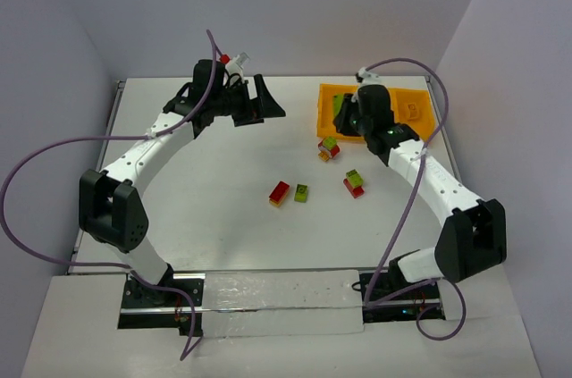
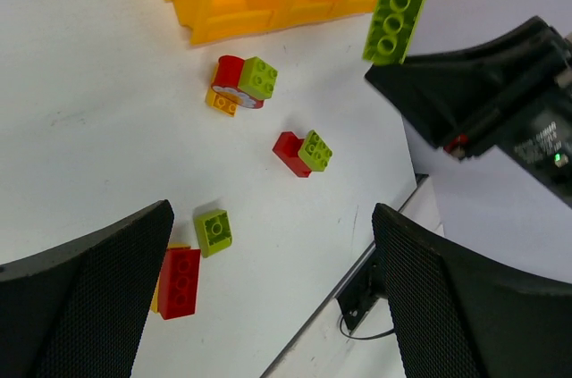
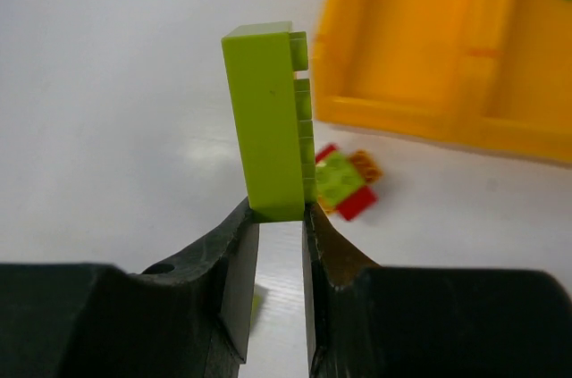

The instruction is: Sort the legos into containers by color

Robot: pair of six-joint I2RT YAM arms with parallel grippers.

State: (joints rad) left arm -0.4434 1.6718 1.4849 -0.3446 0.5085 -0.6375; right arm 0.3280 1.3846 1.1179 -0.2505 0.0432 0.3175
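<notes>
Right gripper (image 3: pixel 279 217) pinches a lime green brick (image 3: pixel 266 119) by its lower end, upright, just short of the orange tray (image 3: pixel 393 114) — a thin hold, so carry it steadily and lower into a compartment before letting go. Left gripper (image 2: pixel 268 280) gapes wide, empty.

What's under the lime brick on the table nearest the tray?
A red brick shows beneath the lime brick, a yellow brick beside it; the lime one covers how they join.
</notes>
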